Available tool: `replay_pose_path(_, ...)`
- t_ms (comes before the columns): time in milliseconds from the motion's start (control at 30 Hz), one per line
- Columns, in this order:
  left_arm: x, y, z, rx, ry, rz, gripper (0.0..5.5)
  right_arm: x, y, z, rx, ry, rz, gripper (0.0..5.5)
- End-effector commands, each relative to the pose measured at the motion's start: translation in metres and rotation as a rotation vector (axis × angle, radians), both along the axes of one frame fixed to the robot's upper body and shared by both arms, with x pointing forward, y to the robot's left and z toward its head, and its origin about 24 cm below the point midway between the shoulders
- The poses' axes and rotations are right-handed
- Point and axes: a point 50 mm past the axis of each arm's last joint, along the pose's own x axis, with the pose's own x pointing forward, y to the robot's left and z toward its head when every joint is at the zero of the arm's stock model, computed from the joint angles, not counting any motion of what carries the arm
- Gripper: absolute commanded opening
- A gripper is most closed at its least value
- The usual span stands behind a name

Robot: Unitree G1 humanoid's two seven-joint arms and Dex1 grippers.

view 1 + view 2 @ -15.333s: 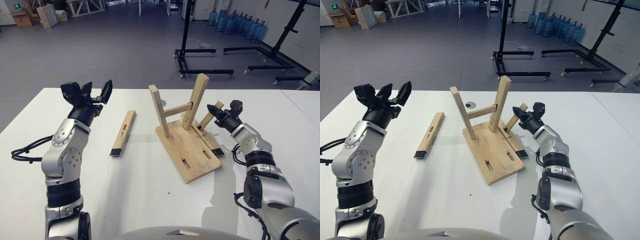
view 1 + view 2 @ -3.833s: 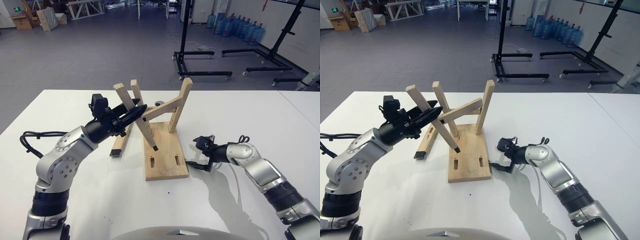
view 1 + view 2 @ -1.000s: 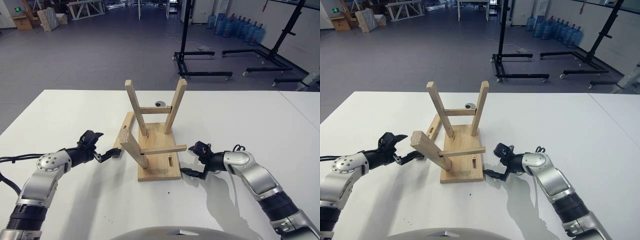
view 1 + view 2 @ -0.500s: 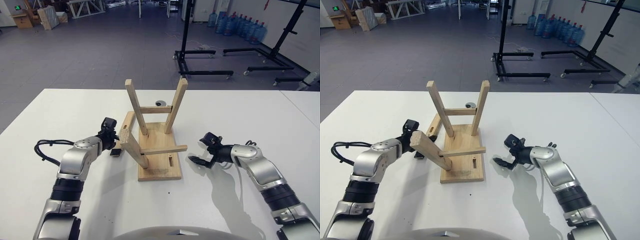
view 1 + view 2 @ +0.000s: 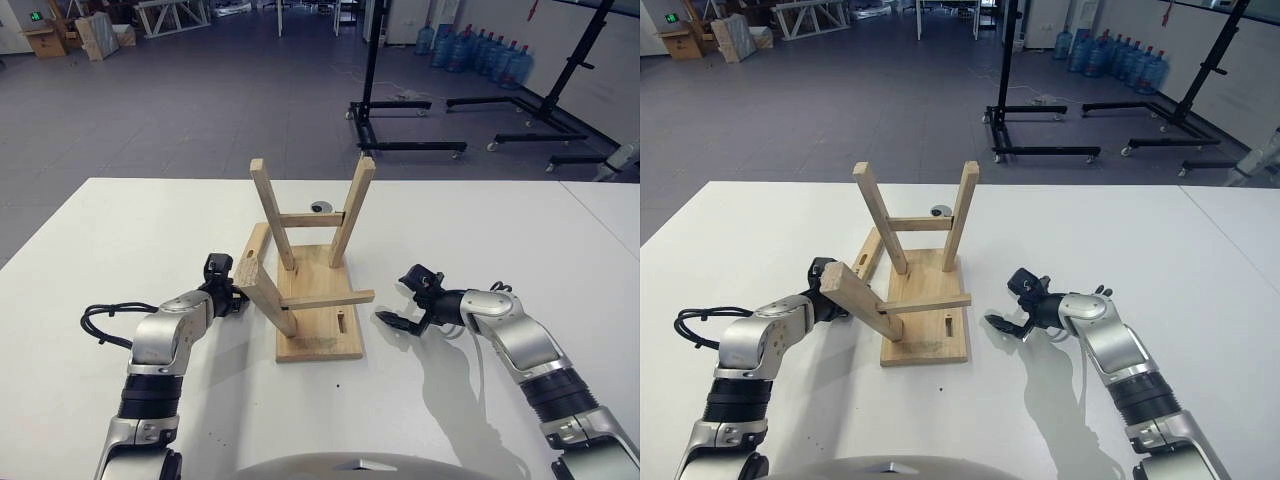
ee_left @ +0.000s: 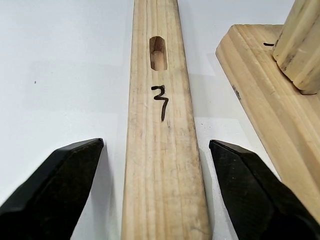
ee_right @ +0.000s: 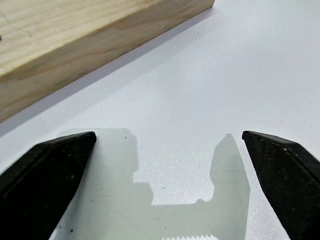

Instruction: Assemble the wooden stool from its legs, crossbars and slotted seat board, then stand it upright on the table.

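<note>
The slotted seat board [image 5: 330, 345] lies flat on the white table. Two legs [image 5: 270, 215] [image 5: 352, 208] stand upright in it, joined by a crossbar [image 5: 310, 220]. A third leg [image 5: 262, 288] leans at the board's near left, with a second crossbar [image 5: 328, 298] running from it. A loose leg [image 6: 160, 125], marked with a 3 and slotted, lies on the table left of the board. My left gripper [image 6: 156, 144] is open, one finger on each side of this leg's end. My right gripper [image 5: 396, 314] is open, low over the table just right of the board [image 7: 75, 40].
A round grommet [image 5: 319, 208] sits in the table behind the stool. A black cable [image 5: 105, 322] loops by my left arm. Black wheeled frames [image 5: 410, 145] stand on the floor beyond the far table edge. Bare tabletop lies on both sides.
My left gripper has come down and now straddles the loose leg's end. My right gripper has come lower and nearer to me, and opened. The stool parts have been rearranged.
</note>
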Motion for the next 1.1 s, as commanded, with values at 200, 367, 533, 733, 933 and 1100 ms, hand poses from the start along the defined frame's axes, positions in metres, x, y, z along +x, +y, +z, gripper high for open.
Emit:
replay_pose_path(200, -0.012, 0.009, -0.027, 0.095, 0.091, 0.001, 2.38, -0.004, -0.001, -0.012, -0.024, 0.046, -0.016, 5.40)
replay_pose_path(367, -0.014, 0.014, -0.033, 0.111, 0.084, -0.003, 2.05, -0.006, -0.001, -0.014, -0.027, 0.052, -0.017, 5.40)
replay_pose_path(533, -0.009, 0.029, -0.021, 0.111, 0.003, 0.040, 2.05, -0.005, -0.002, -0.015, -0.023, 0.052, -0.025, 5.40)
replay_pose_path(733, 0.006, 0.085, 0.052, 0.138, -0.316, 0.152, 2.05, 0.009, -0.023, -0.008, 0.001, 0.002, -0.168, 5.40)
replay_pose_path(933, -0.011, 0.045, 0.222, -0.573, -1.036, -0.383, 2.05, 0.063, -0.045, 0.133, 0.762, -0.305, -0.395, 5.40)
replay_pose_path(1100, -0.017, 0.014, 0.232, -0.882, -0.925, -0.748, 2.05, 0.055, -0.009, 0.242, 1.254, -0.239, 0.021, 5.40)
